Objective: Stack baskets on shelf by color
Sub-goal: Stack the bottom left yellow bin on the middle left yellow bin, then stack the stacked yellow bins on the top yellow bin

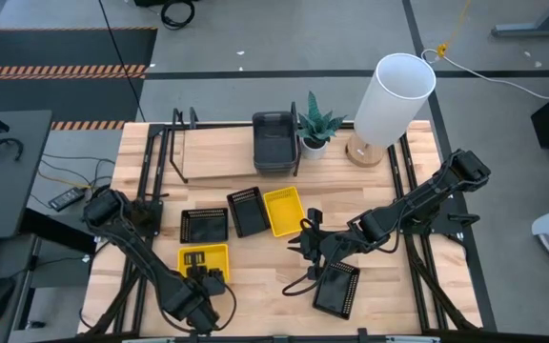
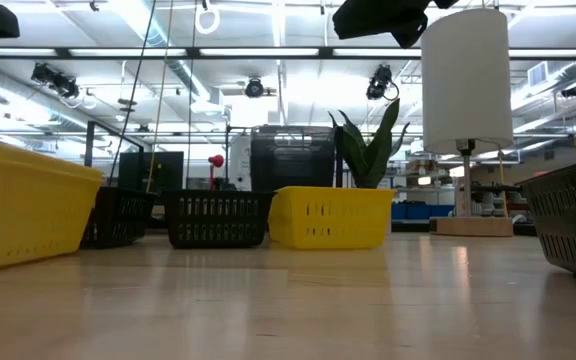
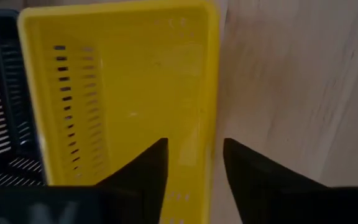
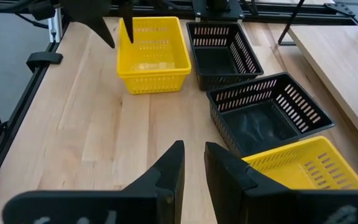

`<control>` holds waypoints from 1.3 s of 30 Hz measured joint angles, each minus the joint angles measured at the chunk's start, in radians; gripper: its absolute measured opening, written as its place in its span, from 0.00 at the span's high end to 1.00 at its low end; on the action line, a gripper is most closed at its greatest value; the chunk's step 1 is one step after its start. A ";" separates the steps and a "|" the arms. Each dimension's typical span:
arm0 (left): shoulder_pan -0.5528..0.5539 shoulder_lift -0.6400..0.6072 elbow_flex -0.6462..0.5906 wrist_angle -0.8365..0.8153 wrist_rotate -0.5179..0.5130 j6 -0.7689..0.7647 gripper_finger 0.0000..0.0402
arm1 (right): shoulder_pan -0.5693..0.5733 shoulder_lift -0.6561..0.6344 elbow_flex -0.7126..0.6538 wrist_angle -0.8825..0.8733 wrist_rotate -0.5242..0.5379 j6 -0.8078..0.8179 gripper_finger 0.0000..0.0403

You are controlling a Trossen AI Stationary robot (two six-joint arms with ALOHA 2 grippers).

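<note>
Left gripper (image 1: 205, 277): low at the front yellow basket (image 1: 203, 257), fingers parted astride its rim.
Right gripper (image 1: 309, 243): mid-table, fingers slightly apart, empty, over bare wood.
Shelf (image 1: 219, 152): rear, holding a single dark grey bin (image 1: 274, 141).
Open room: bare tabletop (image 1: 265, 286) between both grippers.

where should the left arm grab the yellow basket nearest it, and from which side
Best the thin side wall of the yellow basket, taken from above: the basket sits upright and open-topped, so one finger can go inside and one outside. The left gripper already hangs open over that wall, straddling it.
</note>
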 joint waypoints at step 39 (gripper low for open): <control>0.078 0.007 -0.109 0.175 0.181 0.031 0.96 | 0.001 -0.008 0.000 -0.031 -0.094 0.012 0.83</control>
